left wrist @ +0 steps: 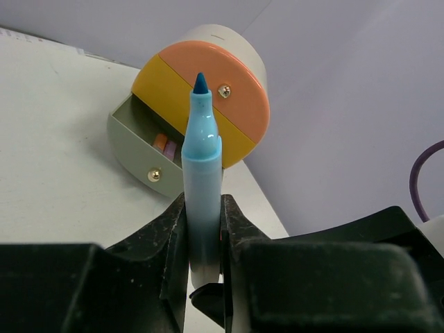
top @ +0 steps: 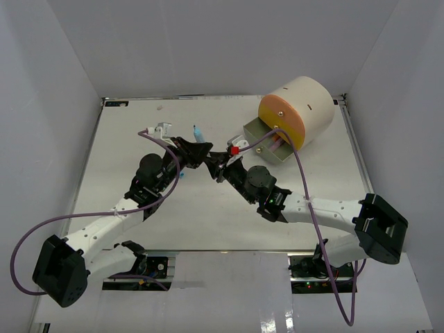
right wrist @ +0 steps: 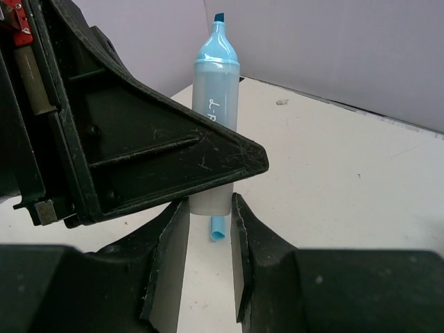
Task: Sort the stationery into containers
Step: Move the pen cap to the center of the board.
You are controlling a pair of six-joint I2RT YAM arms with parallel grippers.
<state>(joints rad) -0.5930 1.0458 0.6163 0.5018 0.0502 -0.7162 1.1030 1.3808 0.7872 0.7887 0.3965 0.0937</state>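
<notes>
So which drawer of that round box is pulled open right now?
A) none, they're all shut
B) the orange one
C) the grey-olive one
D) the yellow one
C: the grey-olive drawer sticks out from the cream cylinder with pens showing inside it, while the orange drawer and the yellow drawer sit flush with the round face.

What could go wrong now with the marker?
The marker is uncapped in the left gripper; its bare tip may stain the open drawer or the pens in it. The right gripper crowds the same marker, so the grippers may collide or the marker may slip in a handover.
</notes>
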